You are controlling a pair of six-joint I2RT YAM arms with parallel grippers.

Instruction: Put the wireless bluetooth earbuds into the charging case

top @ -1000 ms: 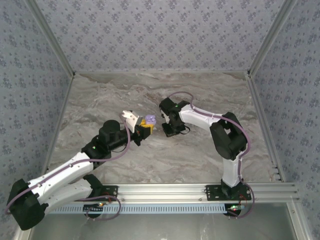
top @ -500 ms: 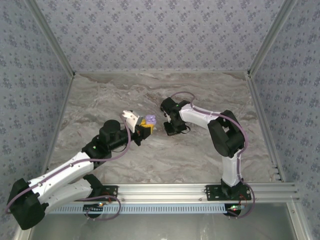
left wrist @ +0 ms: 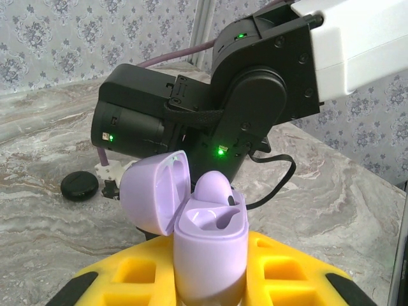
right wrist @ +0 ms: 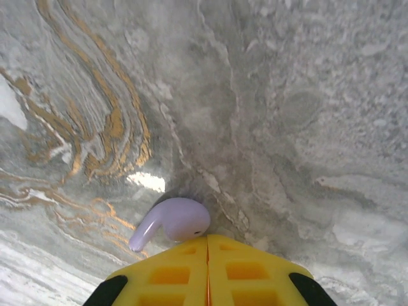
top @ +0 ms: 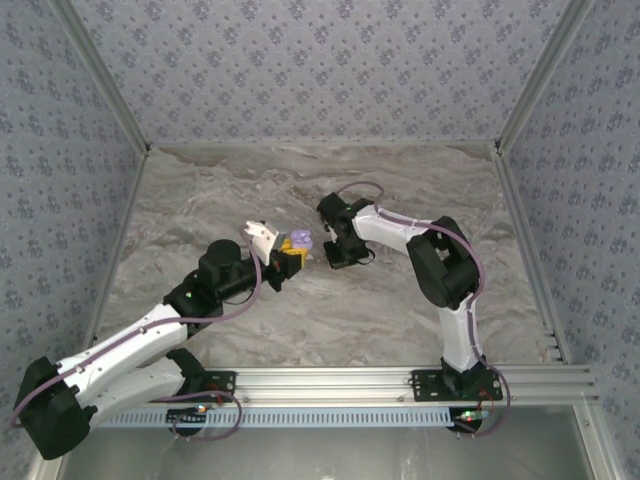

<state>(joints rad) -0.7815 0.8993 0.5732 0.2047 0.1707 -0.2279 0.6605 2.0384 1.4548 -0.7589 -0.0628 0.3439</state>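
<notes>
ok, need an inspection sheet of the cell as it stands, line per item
Surface: grey marbled table, bare around the arms.
Job's things: lilac charging case upright with its lid open, one lilac earbud seated in it; second earbud outside the case.
Clutter: one black disc on the table behind the case.
Grippers: left gripper holding the charging case; right gripper shut, apparently pinching the second earbud at its tips, close beside the case.
Cables: purple cable looped over the right arm; black lead hanging by its wrist.
Surroundings: patterned walls, aluminium rail at the near edge.
</notes>
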